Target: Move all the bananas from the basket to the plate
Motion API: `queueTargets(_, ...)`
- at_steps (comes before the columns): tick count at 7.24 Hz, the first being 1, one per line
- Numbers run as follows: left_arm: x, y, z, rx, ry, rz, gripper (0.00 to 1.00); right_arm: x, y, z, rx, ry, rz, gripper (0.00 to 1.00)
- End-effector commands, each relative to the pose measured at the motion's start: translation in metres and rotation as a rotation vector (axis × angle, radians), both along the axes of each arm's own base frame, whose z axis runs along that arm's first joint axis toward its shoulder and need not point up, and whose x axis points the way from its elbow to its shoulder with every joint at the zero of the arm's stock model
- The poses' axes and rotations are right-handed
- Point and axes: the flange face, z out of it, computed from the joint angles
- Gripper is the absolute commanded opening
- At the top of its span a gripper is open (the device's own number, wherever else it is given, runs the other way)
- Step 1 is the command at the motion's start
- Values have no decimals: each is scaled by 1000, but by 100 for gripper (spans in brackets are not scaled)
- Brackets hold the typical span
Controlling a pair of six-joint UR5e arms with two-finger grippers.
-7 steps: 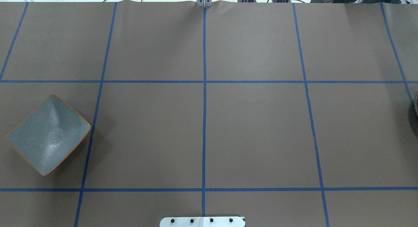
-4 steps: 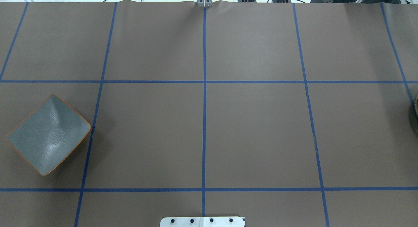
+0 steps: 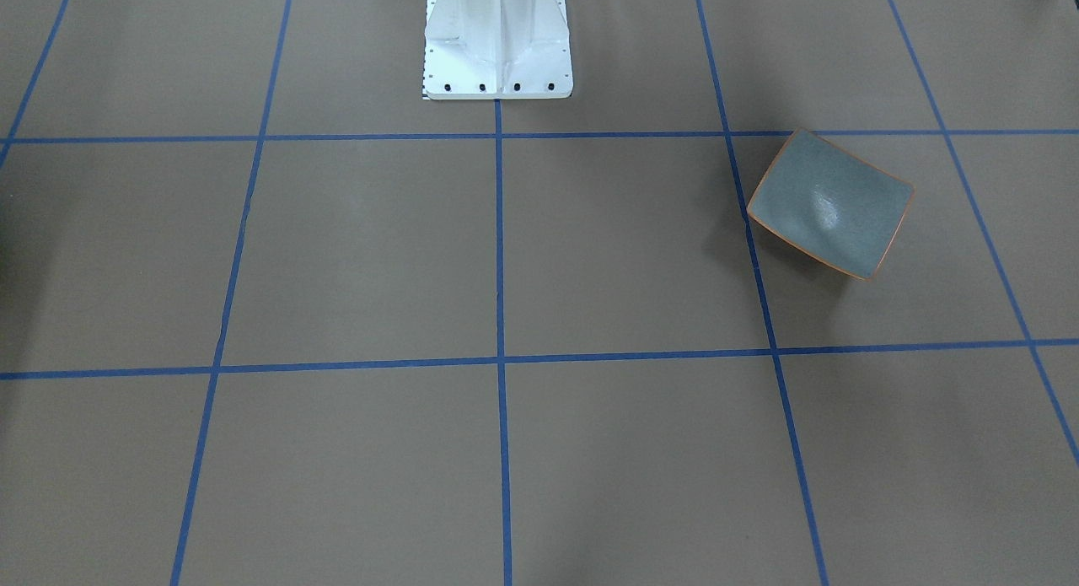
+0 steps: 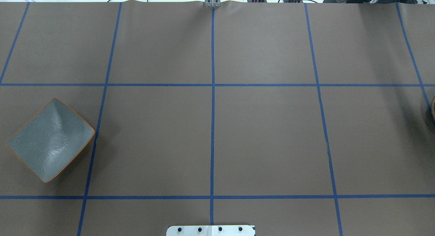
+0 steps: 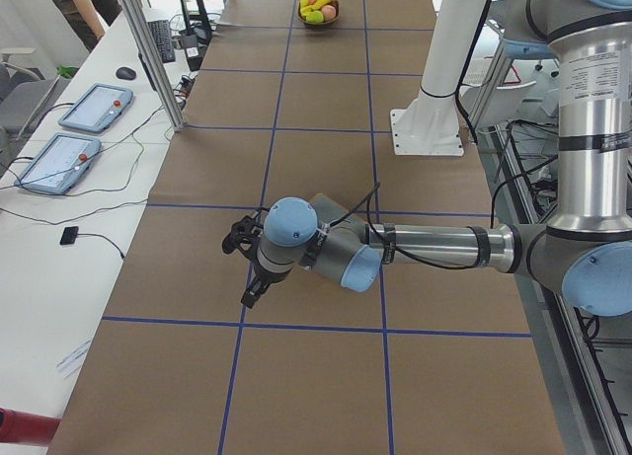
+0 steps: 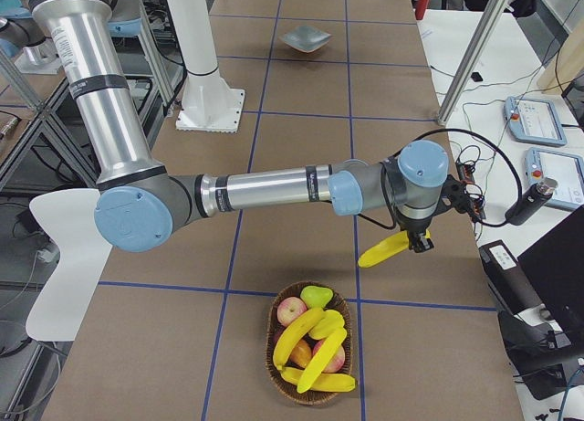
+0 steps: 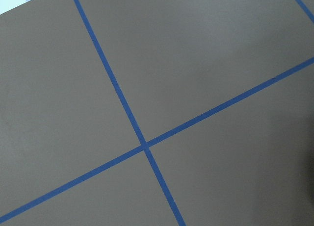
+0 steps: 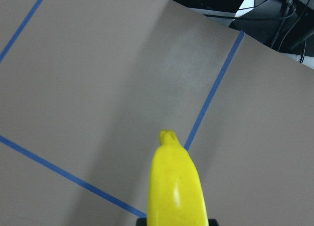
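Observation:
My right gripper (image 6: 418, 241) is shut on a yellow banana (image 6: 386, 248) and holds it above the table, a little beyond the basket (image 6: 274, 334). The banana fills the lower middle of the right wrist view (image 8: 176, 187). Three more bananas (image 6: 315, 359) lie in the basket. The grey-green plate (image 4: 51, 141) with its orange rim is empty at the table's far left end; it also shows in the front view (image 3: 830, 202). My left gripper (image 5: 249, 273) hovers well above the table, away from the plate; I cannot tell whether it is open or shut.
The basket also holds apples (image 6: 292, 309) and a green fruit (image 6: 316, 296). The white robot base (image 3: 497, 38) stands at mid-table. Metal posts (image 6: 474, 51) and tablets (image 5: 59, 162) line the operators' side.

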Motion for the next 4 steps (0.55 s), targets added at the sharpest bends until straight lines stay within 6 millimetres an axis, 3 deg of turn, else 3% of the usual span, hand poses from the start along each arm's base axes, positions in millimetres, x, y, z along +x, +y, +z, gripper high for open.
queueTargets(1, 2, -8, -23, 74, 6, 5, 100, -62, 12, -83, -106, -100, 115, 0)
queueTargets(3, 6, -35, -66, 98, 62, -28, 100, -130, 39, -157, -206, -202, 187, 0)
queueTargets(4, 23, -46, -95, 65, 169, -25, 100, -149, 48, -177, -235, -266, 221, 0)
